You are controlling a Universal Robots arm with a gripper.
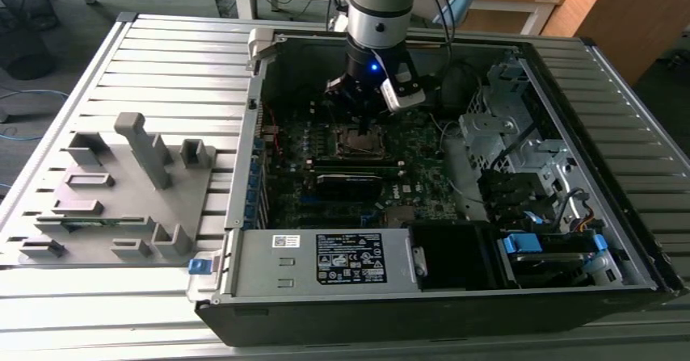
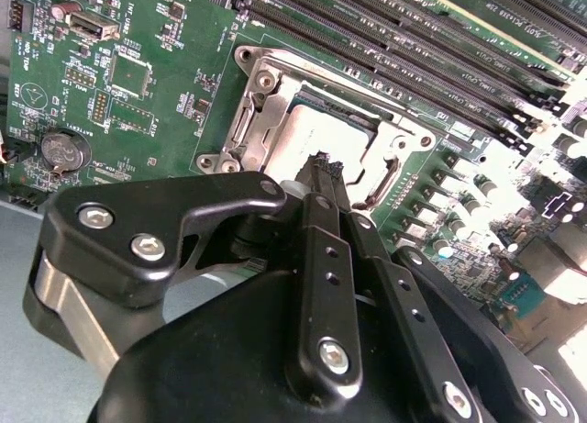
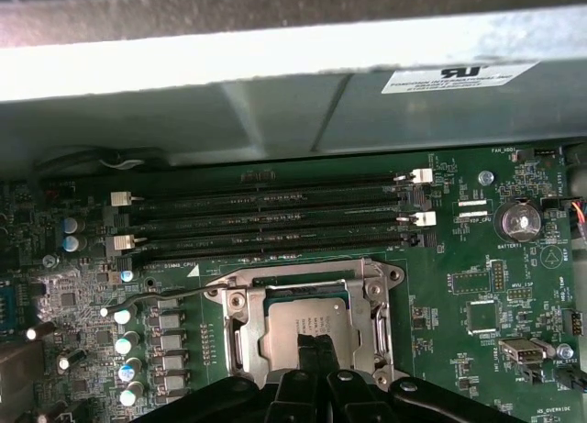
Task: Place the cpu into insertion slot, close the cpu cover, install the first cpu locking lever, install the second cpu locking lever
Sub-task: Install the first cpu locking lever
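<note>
The flat silver-grey square cpu [image 3: 295, 315] is seen seated in the silver-rimmed square insertion slot [image 3: 229, 296], framed by the thin silver metal cpu cover [image 3: 369, 324]. The black claw [image 3: 310, 342] is held narrow, fingertips together, empty, over the cpu's top.

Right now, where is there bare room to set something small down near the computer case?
Free: the slatted table beyond the grey fixture tray, the strip nearer the camera, and the slats at the exterior view's right of the case. Crowded: inside, where the gripper hangs over the insertion slot among cables.
</note>
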